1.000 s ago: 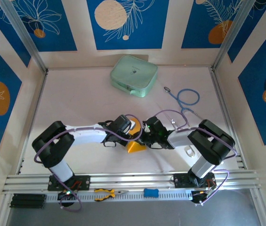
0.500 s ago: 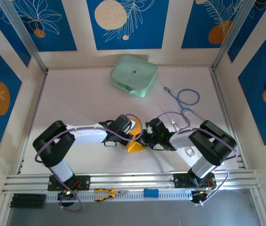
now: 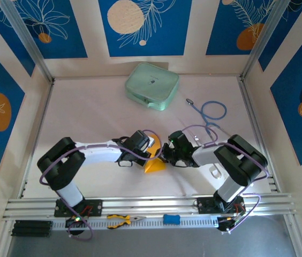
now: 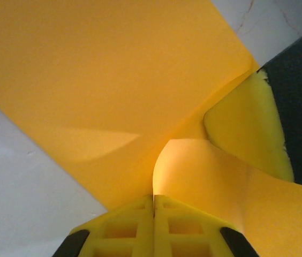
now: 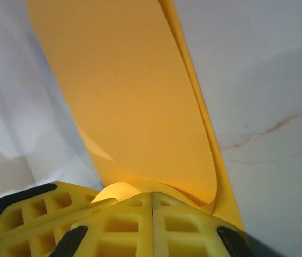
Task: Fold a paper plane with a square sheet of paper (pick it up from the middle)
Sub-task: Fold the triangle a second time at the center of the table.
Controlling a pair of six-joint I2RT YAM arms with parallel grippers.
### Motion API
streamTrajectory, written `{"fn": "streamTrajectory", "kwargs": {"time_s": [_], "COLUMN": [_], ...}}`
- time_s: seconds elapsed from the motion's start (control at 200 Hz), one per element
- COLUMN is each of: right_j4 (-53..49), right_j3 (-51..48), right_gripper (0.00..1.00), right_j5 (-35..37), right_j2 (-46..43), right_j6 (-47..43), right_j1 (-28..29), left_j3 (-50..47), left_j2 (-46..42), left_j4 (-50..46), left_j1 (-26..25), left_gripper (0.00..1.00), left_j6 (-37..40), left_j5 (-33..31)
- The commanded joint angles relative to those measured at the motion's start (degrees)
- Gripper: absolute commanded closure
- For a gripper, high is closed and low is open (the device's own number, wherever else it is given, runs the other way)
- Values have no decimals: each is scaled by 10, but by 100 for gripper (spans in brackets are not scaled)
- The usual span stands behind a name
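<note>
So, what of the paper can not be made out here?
Top view: both arms cover most of the paper; its folds are hidden.
Left wrist view: the paper runs past the picture's edges; the closed left fingers hide the pinched spot.
Right wrist view: the same, behind the right fingers.

This is looking like a robotics lab test cell. Two black-and-white jointed robot arms, left [image 3: 95, 150] and right [image 3: 236, 163], are sitting bolted to a ribbed aluminium rail [image 3: 151, 204] at the near edge of a white desk [image 3: 87, 112]. Slanted aluminium frame posts [image 3: 28, 45] are holding up blue wall panels printed with white leaves and orange discs [image 3: 143, 27]. Purple cables [image 3: 48, 167] are looping off the arms, and small orange-handled pliers [image 3: 120, 219] are lying just in front of the rail.
</note>
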Motion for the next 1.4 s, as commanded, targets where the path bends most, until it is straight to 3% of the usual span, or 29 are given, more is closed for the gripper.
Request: {"fn": "streamTrajectory", "kwargs": {"time_s": [0.0,0.19,0.375,0.7,0.915,1.085,1.395], "right_j4": [-56,-115,-75,-81,-30,-130,-49], "right_j3": [-18,34,16,-25,-31,4,-1], "right_gripper": [100,100,100,100,98,97,98], "right_j5": [34,11,-2,79,12,23,-22], "right_j2": [-1,-46,-22,-32,-82,-141,-87], "right_j6": [16,-29,-29,10,-19,-62,-24], "right_j1": [-4,-13,-30,-45,-86,-57,-9], "left_j3": [3,5,4,6,7,5,5], "left_j2": [14,17,18,19,20,18,20], "left_j4": [-26,-26,-26,-28,-28,-28,-27], "left_j1": [5,5,5,5,5,5,5], "left_gripper": [99,99,99,99,99,99,99], "left_j6": [10,11,11,12,12,12,12], "left_j5": [2,2,4,4,6,5,8]}}
